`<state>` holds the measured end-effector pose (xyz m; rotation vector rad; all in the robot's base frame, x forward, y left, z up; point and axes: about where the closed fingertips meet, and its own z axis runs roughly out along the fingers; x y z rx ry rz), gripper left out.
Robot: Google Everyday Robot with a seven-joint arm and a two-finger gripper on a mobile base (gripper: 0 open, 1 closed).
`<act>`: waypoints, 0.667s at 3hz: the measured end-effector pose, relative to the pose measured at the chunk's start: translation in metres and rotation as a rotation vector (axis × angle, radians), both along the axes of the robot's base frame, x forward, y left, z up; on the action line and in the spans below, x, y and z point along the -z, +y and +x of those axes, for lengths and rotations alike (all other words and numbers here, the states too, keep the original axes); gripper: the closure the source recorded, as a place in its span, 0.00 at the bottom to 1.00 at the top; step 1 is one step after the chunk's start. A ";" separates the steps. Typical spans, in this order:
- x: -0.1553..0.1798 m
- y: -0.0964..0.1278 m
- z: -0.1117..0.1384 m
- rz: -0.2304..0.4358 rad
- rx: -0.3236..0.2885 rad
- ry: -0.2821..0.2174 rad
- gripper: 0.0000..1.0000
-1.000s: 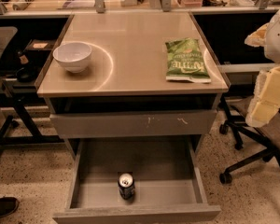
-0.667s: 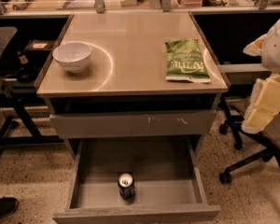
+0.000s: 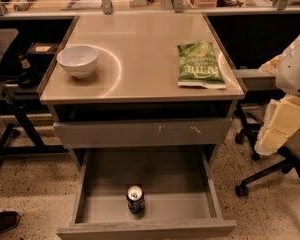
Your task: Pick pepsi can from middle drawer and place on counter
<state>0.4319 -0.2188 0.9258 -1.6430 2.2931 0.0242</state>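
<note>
pepsi can point(image 3: 135, 199) upright in open middle drawer point(image 3: 165, 176), near front; end effector point(image 3: 273, 136) right of counter point(image 3: 145, 49), well apart.

arm point(image 3: 296, 64): at right edge | gripper point(image 3: 271, 140): below it, tilted down-left

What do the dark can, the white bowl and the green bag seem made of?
Small dark blue-black pepsi can, upright in the open grey middle drawer: likely metal, shiny silver top. Round white bowl on the glossy tan counter: ceramic or plastic, smooth; cannot tell which. Flat green snack bag: probably plastic film, creased and glossy. The pale claw hangs at the right, beside the cabinet.
</note>
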 end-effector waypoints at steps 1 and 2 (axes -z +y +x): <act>0.031 0.008 -0.021 0.030 -0.013 0.064 0.00; 0.094 0.027 -0.058 0.124 -0.022 0.183 0.00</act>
